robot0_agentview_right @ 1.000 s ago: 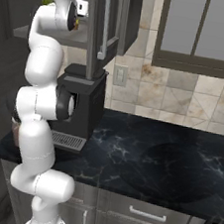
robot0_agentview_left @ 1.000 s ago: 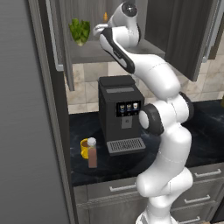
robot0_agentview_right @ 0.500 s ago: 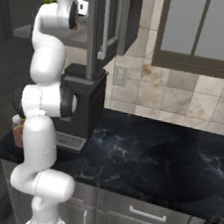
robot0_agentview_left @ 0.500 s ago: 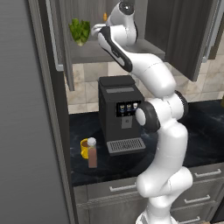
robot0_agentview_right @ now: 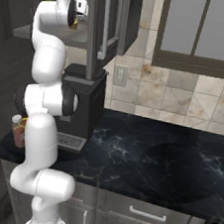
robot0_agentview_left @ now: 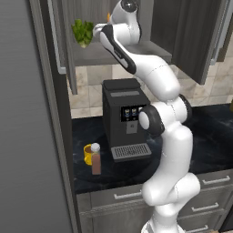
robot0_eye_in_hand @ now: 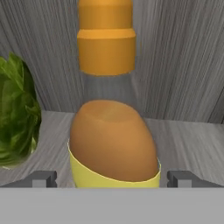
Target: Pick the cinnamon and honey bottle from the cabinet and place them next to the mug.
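The honey bottle (robot0_eye_in_hand: pixel 111 140) stands on the cabinet shelf (robot0_eye_in_hand: pixel 192 140) right in front of the hand: amber body, orange cap, yellow band low down. My gripper (robot0_eye_in_hand: pixel 113 178) is open, one fingertip (robot0_eye_in_hand: pixel 43 178) on each side of the bottle's base, with a gap to it. From the left base view the bottle (robot0_agentview_left: pixel 109 17) peeks out beside the wrist inside the open dark cabinet (robot0_agentview_left: pixel 191 41). Down on the black counter, the cinnamon (robot0_agentview_left: pixel 96 159) stands upright beside the yellow mug (robot0_agentview_left: pixel 87 154), touching or nearly so.
A leafy green vegetable (robot0_eye_in_hand: pixel 15 118) sits on the shelf just left of the bottle. A black coffee machine (robot0_agentview_left: pixel 127 120) stands under the cabinet, right of the mug. An open cabinet door (robot0_agentview_right: pixel 102 28) hangs beside the arm. Drawer units (robot0_agentview_right: pixel 145 216) run below the counter.
The upper arm has shifted slightly up and in toward the cabinet. The jaws stay open, and the jar and mug have not moved.
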Controlling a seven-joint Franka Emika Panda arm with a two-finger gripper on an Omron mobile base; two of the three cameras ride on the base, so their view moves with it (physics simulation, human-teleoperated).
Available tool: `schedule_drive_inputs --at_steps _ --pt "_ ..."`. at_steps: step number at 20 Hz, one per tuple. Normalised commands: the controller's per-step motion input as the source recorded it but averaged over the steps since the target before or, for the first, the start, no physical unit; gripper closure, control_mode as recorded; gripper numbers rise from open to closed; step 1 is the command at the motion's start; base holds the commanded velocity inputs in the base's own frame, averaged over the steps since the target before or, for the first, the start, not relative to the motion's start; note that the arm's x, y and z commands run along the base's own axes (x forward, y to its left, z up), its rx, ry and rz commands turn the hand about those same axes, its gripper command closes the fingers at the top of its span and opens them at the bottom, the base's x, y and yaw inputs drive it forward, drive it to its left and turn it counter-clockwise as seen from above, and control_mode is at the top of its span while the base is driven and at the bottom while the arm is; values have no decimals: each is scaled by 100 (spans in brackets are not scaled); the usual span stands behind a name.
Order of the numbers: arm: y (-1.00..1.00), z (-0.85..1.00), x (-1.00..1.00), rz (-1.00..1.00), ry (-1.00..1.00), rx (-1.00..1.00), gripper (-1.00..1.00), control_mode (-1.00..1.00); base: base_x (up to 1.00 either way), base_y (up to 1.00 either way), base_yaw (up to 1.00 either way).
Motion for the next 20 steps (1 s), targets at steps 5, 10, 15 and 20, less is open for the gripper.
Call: schedule_drive_inputs --at_steps 5,10,15,20 --pt "0 0 0 0 0 0 100 -100 0 0 0" --pt "0 0 0 0 0 0 100 -100 0 0 0" --pt "0 0 -7 0 0 0 100 -100 0 0 0" --pt "1 0 -62 0 0 0 100 -100 0 0 0"
